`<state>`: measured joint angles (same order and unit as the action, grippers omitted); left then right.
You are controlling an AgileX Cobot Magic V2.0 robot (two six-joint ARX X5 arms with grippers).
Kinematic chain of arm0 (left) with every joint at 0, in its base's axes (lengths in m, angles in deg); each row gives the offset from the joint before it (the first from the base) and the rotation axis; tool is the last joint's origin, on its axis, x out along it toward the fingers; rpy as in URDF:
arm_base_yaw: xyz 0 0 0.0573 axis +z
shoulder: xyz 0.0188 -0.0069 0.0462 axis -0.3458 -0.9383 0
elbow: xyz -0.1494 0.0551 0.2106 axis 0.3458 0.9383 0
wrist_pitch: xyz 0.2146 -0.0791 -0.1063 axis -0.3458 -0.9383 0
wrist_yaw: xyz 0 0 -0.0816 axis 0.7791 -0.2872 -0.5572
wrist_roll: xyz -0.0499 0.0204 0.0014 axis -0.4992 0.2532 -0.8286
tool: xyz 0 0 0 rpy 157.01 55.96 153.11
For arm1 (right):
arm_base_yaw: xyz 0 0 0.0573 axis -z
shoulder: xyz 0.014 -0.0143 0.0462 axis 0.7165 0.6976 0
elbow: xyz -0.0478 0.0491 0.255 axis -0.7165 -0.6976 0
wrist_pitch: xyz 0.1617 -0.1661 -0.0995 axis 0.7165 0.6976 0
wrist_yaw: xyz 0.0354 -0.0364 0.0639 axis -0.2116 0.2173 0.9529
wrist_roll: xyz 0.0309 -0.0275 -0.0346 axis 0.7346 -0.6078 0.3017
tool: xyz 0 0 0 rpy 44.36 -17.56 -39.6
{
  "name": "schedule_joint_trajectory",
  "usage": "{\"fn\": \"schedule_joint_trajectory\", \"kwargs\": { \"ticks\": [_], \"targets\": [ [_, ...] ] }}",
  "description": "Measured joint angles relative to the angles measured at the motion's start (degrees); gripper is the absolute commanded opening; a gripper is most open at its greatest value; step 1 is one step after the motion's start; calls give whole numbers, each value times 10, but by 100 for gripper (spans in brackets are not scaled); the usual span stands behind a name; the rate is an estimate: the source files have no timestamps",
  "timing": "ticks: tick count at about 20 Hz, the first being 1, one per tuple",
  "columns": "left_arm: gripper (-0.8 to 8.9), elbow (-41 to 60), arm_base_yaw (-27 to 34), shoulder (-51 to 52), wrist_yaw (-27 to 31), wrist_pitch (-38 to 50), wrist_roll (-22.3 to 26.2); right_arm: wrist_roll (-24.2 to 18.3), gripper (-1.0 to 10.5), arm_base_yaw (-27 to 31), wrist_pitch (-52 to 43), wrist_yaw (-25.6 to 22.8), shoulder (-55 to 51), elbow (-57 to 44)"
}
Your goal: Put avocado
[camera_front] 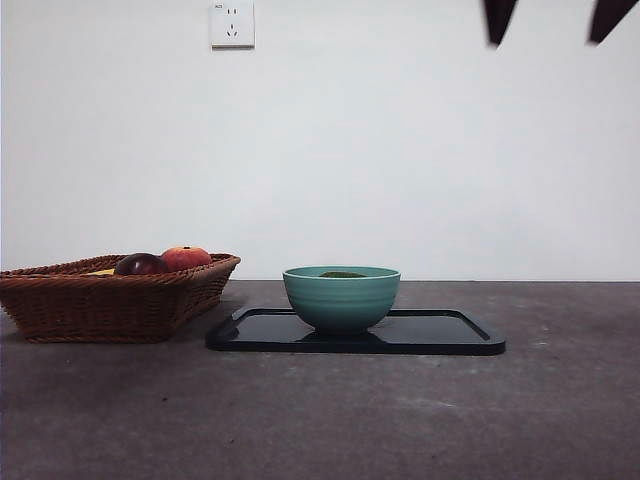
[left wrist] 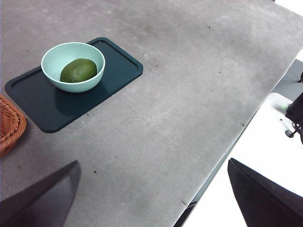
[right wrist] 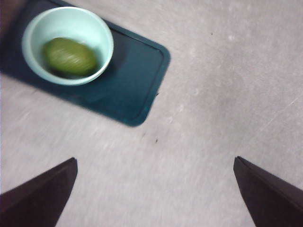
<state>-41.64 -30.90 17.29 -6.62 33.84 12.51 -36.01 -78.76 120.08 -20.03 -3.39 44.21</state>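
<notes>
The dark green avocado (camera_front: 342,274) lies inside a teal bowl (camera_front: 341,300) that stands on a black tray (camera_front: 440,335); only its top shows over the rim. In the left wrist view the avocado (left wrist: 78,70) lies in the bowl (left wrist: 52,54) on the tray (left wrist: 42,109), far from my left gripper (left wrist: 152,163), which is open and empty. In the blurred right wrist view my right gripper (right wrist: 155,159) is open and empty, above the table beside the tray (right wrist: 132,85), apart from the bowl (right wrist: 102,33) and the avocado (right wrist: 70,56). Two black jaw tips, likely the right gripper (camera_front: 552,20), show at the front view's top right.
A wicker basket (camera_front: 100,295) stands left of the tray with a red-orange apple (camera_front: 186,257) and a dark maroon fruit (camera_front: 140,265); its edge shows in the left wrist view (left wrist: 9,123). The table's edge (left wrist: 222,156) runs near the left gripper.
</notes>
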Motion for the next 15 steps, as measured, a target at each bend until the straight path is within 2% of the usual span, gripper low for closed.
{"fn": "schedule_joint_trajectory", "kwargs": {
  "ticks": [5,9,12,15],
  "targets": [
    [499,0,0,0,0,0,0,-1,606,-28,-46,3,-191,-164],
    [499,0,0,0,0,0,0,1,606,-50,-63,39,-328,-269],
    [499,0,0,0,0,0,0,1,606,-52,-61,60,-397,-313],
    [486,0,0,0,0,0,0,1,606,-52,-66,63,-425,-317]
  ]
}}
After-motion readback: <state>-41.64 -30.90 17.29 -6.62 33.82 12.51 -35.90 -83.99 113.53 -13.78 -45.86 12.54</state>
